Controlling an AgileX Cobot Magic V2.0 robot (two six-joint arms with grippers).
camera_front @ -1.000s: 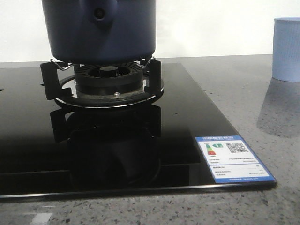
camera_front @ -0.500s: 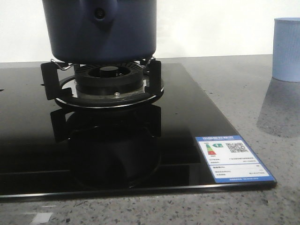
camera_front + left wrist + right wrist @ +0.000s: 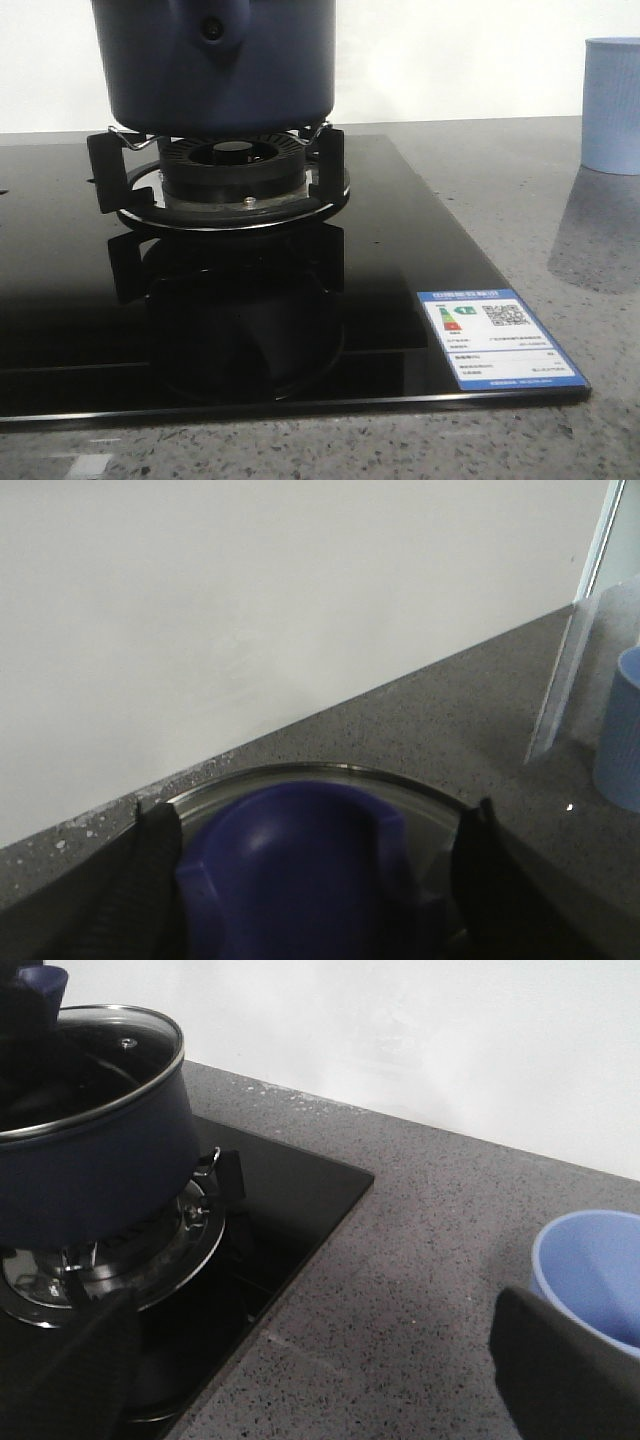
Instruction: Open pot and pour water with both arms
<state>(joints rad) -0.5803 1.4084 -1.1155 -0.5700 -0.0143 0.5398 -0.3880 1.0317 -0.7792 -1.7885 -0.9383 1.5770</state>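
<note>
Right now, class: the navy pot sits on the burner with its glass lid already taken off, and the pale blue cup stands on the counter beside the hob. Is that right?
Not quite. The glass lid is still on the pot, as the right wrist view shows. The rest holds: the pot sits on the burner, and the pale blue cup stands on the counter beside the hob.

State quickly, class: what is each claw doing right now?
Left claw: open, fingers either side of the lid knob on the pot.
Right claw: open, holding nothing.
</note>
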